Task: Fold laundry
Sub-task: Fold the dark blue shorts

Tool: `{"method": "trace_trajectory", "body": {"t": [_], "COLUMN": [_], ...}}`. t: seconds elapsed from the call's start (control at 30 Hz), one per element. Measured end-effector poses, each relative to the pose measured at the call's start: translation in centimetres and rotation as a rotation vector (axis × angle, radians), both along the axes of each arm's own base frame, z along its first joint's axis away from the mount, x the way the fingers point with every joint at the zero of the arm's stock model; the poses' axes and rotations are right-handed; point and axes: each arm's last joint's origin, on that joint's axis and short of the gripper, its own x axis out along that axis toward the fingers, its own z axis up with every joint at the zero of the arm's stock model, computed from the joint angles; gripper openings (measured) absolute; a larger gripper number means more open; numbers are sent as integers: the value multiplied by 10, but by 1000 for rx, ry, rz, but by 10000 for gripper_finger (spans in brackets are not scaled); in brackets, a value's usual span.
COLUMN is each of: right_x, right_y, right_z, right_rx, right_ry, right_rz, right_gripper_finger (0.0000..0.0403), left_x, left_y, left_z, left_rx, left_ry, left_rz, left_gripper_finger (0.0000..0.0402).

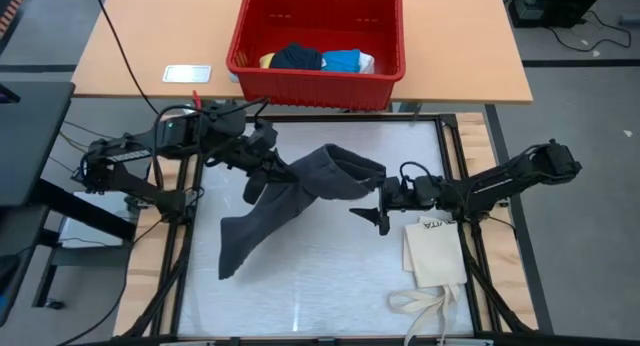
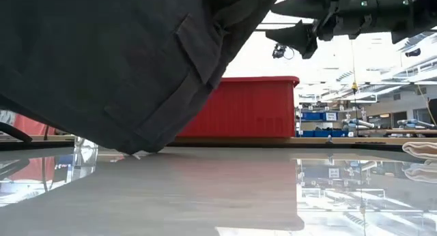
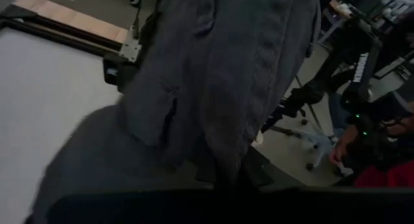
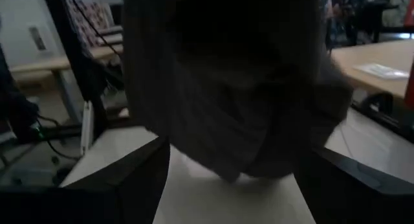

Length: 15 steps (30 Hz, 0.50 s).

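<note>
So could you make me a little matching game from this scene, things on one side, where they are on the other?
Things:
1. shorts
2. tote bag
3. red basket
4. right gripper

Places:
A. lying flat on the table under the right arm
B. on the wooden desk, holding cloth pieces
C. hanging from the left gripper
D. open, beside the cloth's edge

Pairs: 1-C, 2-A, 3-B, 4-D

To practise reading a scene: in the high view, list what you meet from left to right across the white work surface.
Left gripper → dark grey shorts → right gripper → cream tote bag.
</note>
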Motion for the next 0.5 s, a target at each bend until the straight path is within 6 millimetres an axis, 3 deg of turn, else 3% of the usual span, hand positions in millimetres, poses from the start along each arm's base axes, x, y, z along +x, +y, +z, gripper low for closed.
{"method": "trace_trajectory", "body": {"t": [0.33,0.5], "right_x": [0,8], "right_y": [-1,1], "right_z": [24,47], "right_rx": [-75,-93], "right_ry": [-215,-289], "right_rz": [-40,3], "right_gripper_finger": [347,358], "left_x": [-4,-5], "left_y": [-2,-2], "left_z": [11,10], "left_rx": [-66,-73], "left_ry": [-19,-12], "left_rz": [-54,-51], "left_gripper_finger": [14,14]}}
